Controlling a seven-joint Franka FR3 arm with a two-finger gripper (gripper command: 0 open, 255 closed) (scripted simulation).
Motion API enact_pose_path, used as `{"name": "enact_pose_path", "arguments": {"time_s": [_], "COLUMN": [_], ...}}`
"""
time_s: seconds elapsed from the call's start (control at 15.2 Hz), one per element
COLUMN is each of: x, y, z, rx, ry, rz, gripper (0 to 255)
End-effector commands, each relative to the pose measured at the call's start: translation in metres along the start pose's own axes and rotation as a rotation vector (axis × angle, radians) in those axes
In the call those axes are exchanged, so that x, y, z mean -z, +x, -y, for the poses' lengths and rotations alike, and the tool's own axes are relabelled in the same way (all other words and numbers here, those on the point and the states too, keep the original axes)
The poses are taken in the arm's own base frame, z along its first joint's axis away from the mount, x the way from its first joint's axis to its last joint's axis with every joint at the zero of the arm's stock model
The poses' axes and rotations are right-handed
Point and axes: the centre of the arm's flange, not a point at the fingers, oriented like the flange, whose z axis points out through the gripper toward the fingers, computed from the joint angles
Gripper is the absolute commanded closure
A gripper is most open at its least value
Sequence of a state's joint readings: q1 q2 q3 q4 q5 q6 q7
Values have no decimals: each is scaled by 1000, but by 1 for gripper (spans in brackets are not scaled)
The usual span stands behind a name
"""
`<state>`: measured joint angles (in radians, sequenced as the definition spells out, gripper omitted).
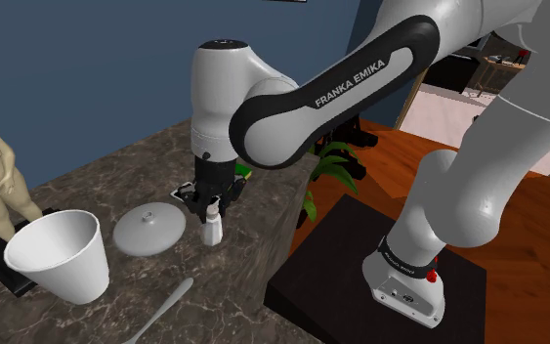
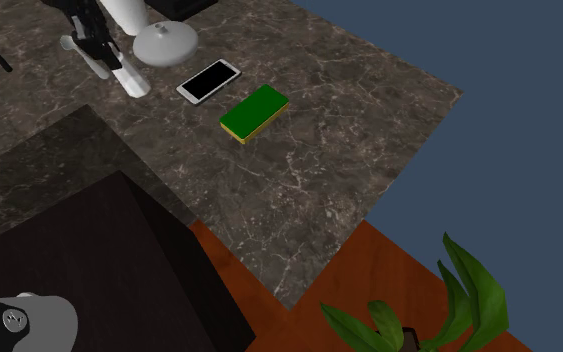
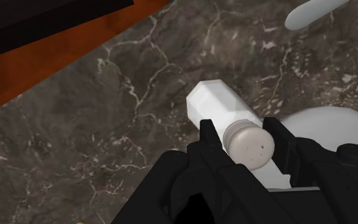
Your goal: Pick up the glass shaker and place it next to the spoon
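I see my end effector (image 3: pixel 242 132) clasping the white shaker (image 3: pixel 219 105) at its cap. In the shoulder view it's above the table (image 1: pixel 97 181), with the spoon (image 1: pixel 168 299) at its 7 o'clock, apart.

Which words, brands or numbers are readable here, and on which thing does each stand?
"FRANKA EMIKA": white letters on the dark elbow of the arm.
Small marking on its base: too small to read.
The phone and the shaker bear no text.
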<state>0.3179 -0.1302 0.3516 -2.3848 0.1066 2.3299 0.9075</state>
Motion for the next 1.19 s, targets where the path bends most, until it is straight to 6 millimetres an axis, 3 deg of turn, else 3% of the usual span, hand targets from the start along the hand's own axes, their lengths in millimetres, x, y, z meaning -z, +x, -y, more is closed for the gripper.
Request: {"name": "enact_pose_path", "arguments": {"time_s": [0.0, 0.33, 0.59, 1.12], "x": [0, 0, 50, 50], "y": [0, 0, 0, 0], "z": [0, 0, 0, 0], "rx": [0, 0, 0, 0], "ry": [0, 0, 0, 0], "rz": [0, 0, 0, 0], "gripper": [0, 0, 0, 0]}}
